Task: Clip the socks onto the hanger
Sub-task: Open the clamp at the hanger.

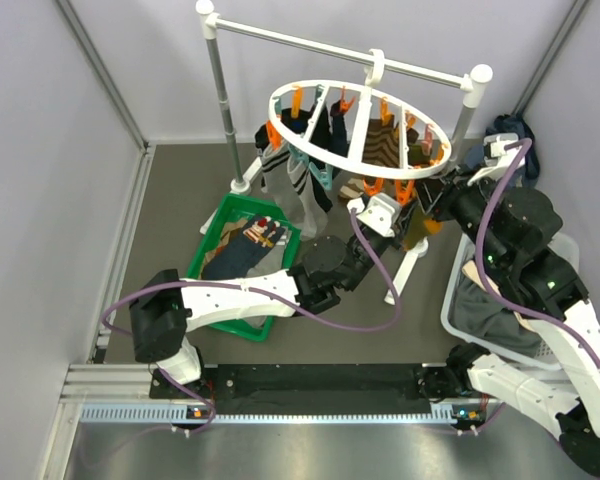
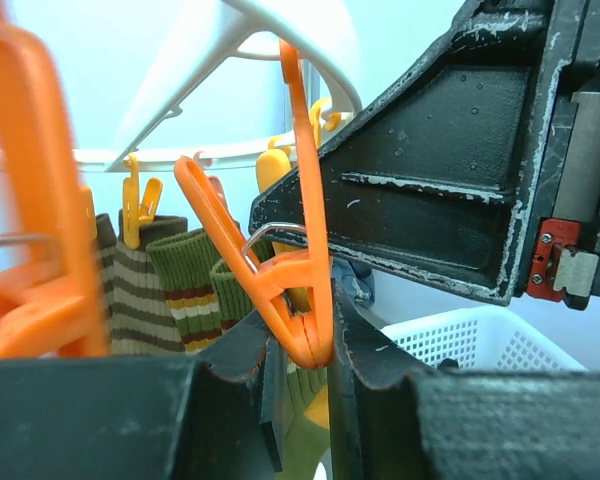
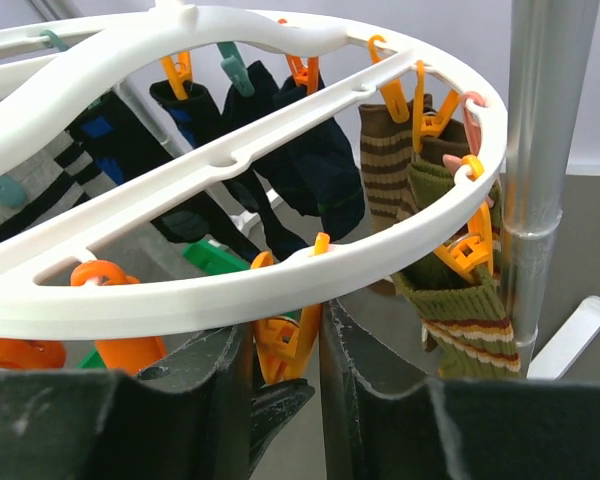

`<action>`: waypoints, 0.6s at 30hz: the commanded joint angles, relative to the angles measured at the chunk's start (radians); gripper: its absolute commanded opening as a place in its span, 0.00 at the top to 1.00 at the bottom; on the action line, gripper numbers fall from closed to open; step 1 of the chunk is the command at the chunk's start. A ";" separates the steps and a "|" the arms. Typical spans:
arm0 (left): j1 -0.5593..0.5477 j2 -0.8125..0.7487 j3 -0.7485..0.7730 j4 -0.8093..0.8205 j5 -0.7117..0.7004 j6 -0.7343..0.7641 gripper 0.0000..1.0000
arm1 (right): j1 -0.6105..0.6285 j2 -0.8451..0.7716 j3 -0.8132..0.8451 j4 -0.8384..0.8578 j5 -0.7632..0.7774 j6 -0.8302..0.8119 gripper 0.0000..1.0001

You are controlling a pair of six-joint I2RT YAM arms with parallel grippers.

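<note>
The white ring hanger hangs from the rail with several socks clipped on, among them olive striped ones. More socks lie in the green basket. My left gripper reaches up under the ring's near edge. Its fingers stand narrowly apart against the shut tip of an orange clip, and no sock is between them. My right gripper comes in from the right. Its fingers press both sides of an orange clip under the ring, a different, yellower clip.
The green basket sits at the left. A white lattice basket with dark cloth sits at the right. The metal rail stand's posts and white feet stand round the hanger. The right post is close by.
</note>
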 commanded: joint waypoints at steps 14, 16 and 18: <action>-0.013 -0.250 -0.202 -0.184 0.057 -0.193 0.22 | -0.001 -0.041 -0.134 0.236 0.041 0.074 1.00; -0.010 -0.306 -0.236 -0.241 0.025 -0.229 0.20 | -0.001 -0.043 -0.160 0.265 0.038 0.084 1.00; -0.003 -0.343 -0.273 -0.332 -0.001 -0.293 0.18 | -0.001 -0.046 -0.179 0.300 0.037 0.089 1.00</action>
